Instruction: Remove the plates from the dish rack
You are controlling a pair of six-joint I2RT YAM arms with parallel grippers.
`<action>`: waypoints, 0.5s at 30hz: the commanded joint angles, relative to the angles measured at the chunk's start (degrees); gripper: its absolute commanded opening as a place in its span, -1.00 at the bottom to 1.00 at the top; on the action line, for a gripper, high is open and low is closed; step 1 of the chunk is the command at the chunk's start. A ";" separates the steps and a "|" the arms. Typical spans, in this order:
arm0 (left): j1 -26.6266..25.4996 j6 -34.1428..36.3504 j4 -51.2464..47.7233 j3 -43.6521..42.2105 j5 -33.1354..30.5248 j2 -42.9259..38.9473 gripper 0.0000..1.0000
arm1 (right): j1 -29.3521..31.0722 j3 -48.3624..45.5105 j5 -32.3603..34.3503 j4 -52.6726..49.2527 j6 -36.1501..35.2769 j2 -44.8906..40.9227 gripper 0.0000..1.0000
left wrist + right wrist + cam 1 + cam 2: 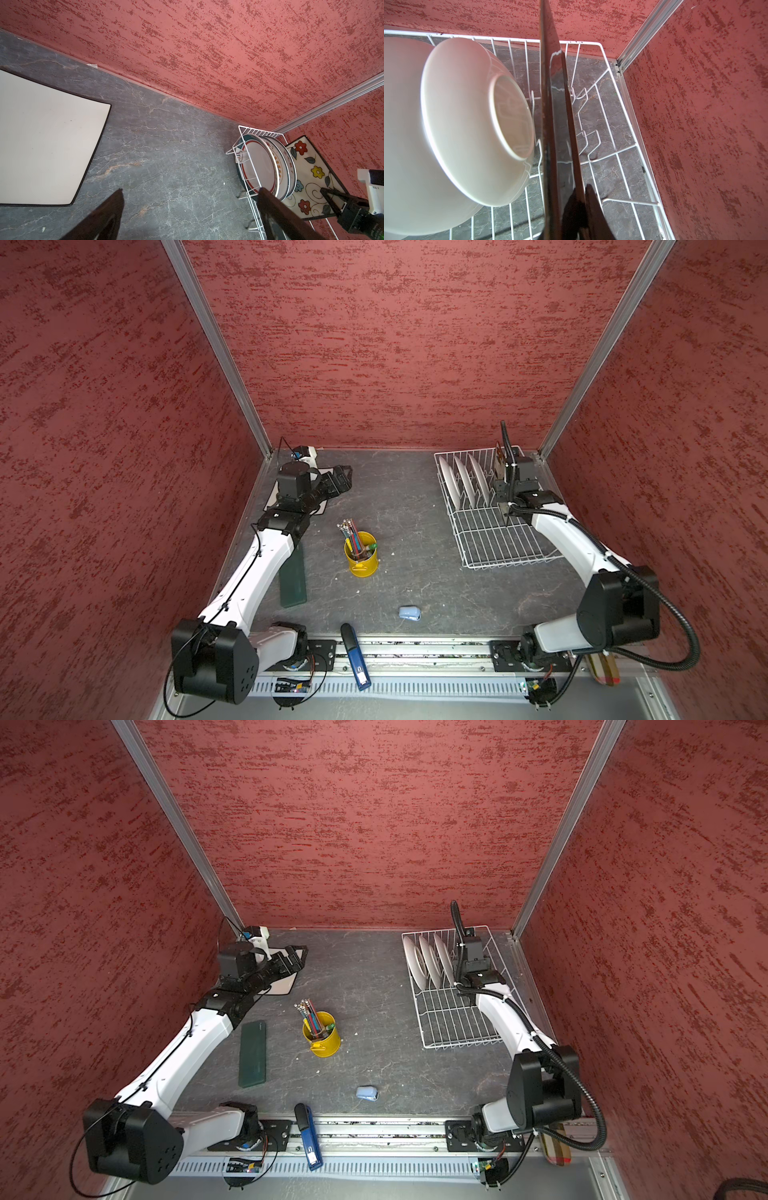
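- White wire makes up the dish rack (505,566), which sits in the far right corner of the table (407,497). Three round plates (461,481) stand on edge in its far rows.
- Just beside them, on the wall side, a flowered square plate (309,176) stands upright. The right gripper (580,195) is pinched shut on its dark edge, a finger on each face.
- I cannot tell whether the plate's lower edge has left the wires.
- At the far left, the left gripper (190,191) is spread as wide as it goes and holds nothing. It hovers by a second square plate (45,135), which lies flat on the table, out of the rack.
- To my eye the step in hand is drawing the flowered plate out. I would take it straight up along the prongs until its lower edge clears the rack's rim, and only then swing it across.
- Tilted too early, it may catch a prong and drag the light rack, or knock the nearest round plate.
- The grip is on a thin glazed edge, so slow, level moves suit it. The side wall is close, so swing toward the middle.
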 commanded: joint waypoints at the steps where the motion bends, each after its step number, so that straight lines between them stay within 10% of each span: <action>1: -0.23 0.33 -0.28 0.99 -0.70 -0.81 0.99 | 0.51 0.87 -1.37 10.69 -0.95 -5.68 -1.00; 15: -0.35 0.07 -0.40 0.99 -0.53 -0.90 0.99 | 0.64 0.90 -3.26 12.12 -2.15 -9.77 -1.00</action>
